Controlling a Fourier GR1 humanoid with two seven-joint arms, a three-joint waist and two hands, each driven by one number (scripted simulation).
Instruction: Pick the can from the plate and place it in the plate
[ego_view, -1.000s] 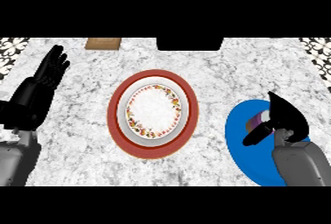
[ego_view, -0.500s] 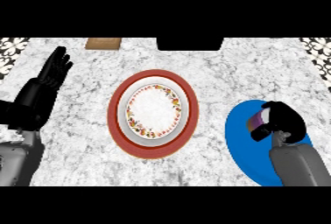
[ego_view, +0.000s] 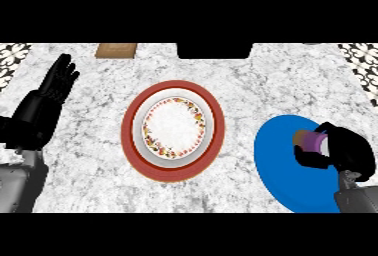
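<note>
A purple can with a brown end (ego_view: 308, 139) is held just above the blue plate (ego_view: 280, 160) at the right of the head view. My right hand (ego_view: 341, 152) is curled round the can and hides part of it. In the middle of the counter stands a red plate (ego_view: 173, 131) with a white, flower-rimmed plate (ego_view: 174, 125) resting on it. My left hand (ego_view: 44, 102) stays open at the left edge, fingers pointing up.
A brown wooden object (ego_view: 115, 49) lies at the counter's far edge, left of centre. A dark opening (ego_view: 214, 49) cuts into the far edge. Patterned tiles show at both far corners. Marble counter (ego_view: 280, 85) lies between the plates.
My right hand has closed on the can and begun to lift it over the blue plate. The left hand has not moved.
</note>
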